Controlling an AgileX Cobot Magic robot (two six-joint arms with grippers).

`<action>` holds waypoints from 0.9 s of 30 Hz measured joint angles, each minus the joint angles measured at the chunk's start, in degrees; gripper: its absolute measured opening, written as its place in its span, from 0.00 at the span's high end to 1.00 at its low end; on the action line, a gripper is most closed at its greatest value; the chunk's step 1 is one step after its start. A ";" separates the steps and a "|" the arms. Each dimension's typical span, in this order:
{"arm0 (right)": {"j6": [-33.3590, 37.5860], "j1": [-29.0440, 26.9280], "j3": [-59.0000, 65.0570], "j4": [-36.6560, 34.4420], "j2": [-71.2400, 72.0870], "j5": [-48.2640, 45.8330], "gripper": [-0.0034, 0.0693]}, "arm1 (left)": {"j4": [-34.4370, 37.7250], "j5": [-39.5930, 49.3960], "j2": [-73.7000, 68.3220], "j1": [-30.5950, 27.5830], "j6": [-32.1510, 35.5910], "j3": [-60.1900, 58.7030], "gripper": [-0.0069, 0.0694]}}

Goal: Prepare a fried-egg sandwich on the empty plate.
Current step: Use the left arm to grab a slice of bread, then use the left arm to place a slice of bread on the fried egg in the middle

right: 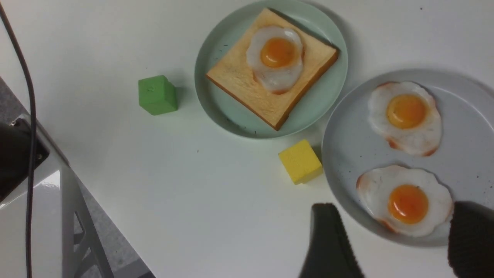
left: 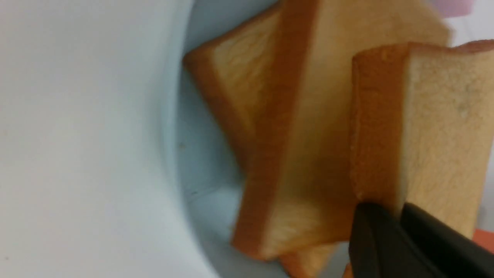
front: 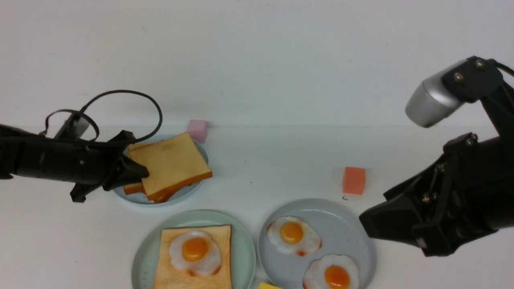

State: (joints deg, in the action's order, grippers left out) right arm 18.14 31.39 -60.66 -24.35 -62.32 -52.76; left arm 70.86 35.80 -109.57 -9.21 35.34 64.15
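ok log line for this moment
left tool: shut on top toast slice | right tool: open, empty | mint-green plate: base toast with fried egg, untopped

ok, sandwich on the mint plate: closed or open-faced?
Open-faced. The mint plate holds one toast slice with a fried egg on top, yolk bare, nothing over it. The left gripper is shut on a second slice.
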 joint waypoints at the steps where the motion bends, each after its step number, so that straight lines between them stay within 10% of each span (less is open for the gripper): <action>1: 0.00 0.00 0.00 0.00 0.00 0.00 0.37 | 0.00 0.45 0.29 -0.21 0.26 0.00 0.90; 10: 1.31 0.00 0.00 -2.30 0.00 -4.80 0.37 | -8.05 18.53 13.69 1.78 13.51 -3.87 0.90; 27: 2.80 0.00 0.00 -2.53 0.00 -8.17 0.37 | -11.33 5.78 14.83 8.15 12.21 -18.04 0.90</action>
State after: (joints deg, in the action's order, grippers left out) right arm 20.93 31.39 -60.66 -26.87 -62.32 -60.93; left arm 59.53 41.58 -94.74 -1.06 47.56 46.11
